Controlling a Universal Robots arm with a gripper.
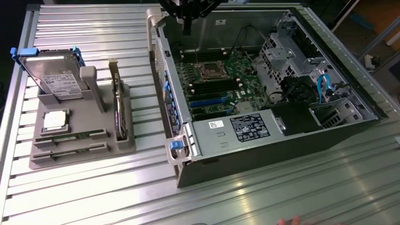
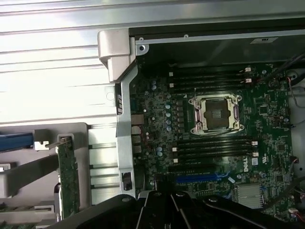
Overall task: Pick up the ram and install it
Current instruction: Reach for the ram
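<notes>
A parts holder point(image 1: 75, 159) sits on the table point(image 1: 93, 197) to the exterior view's left of the computer case point(image 1: 206, 169), hard drive point(image 1: 53, 77) at its back, ram point(image 1: 65, 138) in its front slots, motherboard point(image 1: 216, 89) inside the case.

**Hidden / cropped items, ext. + wrist views**

Gripper point(image 1: 187, 14): cut by ext. view's top edge, upper body out of frame. Ram point(image 1: 65, 138): sunk in grey holder point(image 1: 93, 157) slots, top edge only; chips too small to tell. Hard drive point(image 1: 53, 77): lower end hidden in holder. Label point(image 1: 248, 127) text: too small to read. Wrist view: dark gripper body covers part of motherboard point(image 2: 209, 143) and one end of card point(image 2: 69, 176); case point(image 2: 125, 119) runs off frame.
</notes>
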